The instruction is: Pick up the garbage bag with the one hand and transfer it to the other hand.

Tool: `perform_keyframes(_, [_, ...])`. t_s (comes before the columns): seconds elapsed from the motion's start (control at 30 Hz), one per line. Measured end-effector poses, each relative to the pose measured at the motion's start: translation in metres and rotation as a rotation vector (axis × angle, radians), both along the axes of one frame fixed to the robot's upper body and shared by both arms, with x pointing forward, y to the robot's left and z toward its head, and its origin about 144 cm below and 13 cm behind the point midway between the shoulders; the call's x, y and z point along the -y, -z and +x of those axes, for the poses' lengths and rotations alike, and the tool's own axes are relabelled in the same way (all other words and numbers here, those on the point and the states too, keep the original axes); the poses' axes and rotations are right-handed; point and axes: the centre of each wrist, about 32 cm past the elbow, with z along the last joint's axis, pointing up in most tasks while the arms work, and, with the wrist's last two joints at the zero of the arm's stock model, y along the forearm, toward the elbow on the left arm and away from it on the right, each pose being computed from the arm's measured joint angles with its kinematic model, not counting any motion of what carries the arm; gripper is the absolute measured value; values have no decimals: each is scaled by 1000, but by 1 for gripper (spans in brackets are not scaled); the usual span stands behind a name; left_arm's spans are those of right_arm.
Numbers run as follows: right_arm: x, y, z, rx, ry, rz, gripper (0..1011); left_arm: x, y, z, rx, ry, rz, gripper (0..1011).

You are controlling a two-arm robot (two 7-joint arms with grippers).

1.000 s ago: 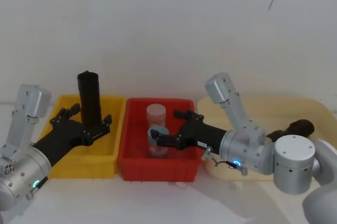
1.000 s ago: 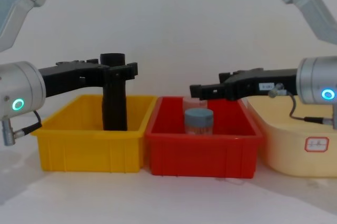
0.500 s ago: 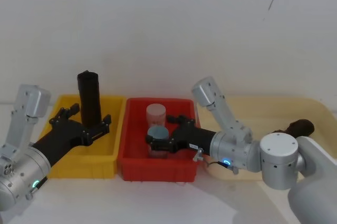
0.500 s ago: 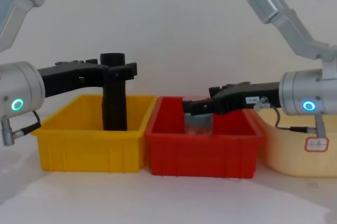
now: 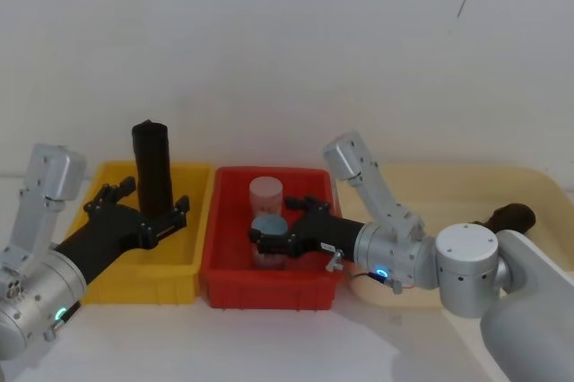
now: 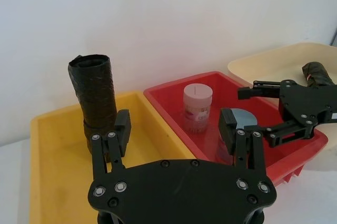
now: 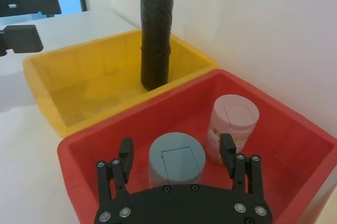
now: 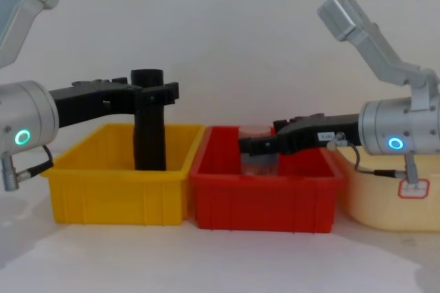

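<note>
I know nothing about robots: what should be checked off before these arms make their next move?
1. Thick black roll of garbage bags upright in the yellow plastic bin: ok.
2. Left gripper open: ok.
3. Roll centred between its fingers: not ok; the left wrist view shows it off toward one finger.
4. Left fingers clear of the roll: cannot tell.
5. Right gripper free to receive: not ok; it sits open, at about rim height over the red plastic bin, astride a grey-blue-lidded jar.

Setting: a robot test bench, apparently a lab. Plain white wall (image 5: 269, 41) stood behind a red bin (image 5: 235, 285), flanked by a yellow bin (image 5: 184, 276) and a cream tray (image 5: 538, 186) on a white table (image 5: 269, 346).
</note>
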Motion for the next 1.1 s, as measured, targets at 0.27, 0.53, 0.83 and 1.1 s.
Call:
perform_keyframes(0.27, [0,2,4,-15,6,19,1001,0,0,0,0,0,0,1002])
perform_keyframes(0.53, [-1,4,6,-45,1,38,1001,0,0,0,0,0,0,1001])
perform_keyframes(0.83, [-2,4,8,-76,-7,40,1001,0,0,0,0,0,0,1001])
perform_keyframes(1.1, [-2,4,9,-84,-13,31,866,0,0,0,0,0,0,1002])
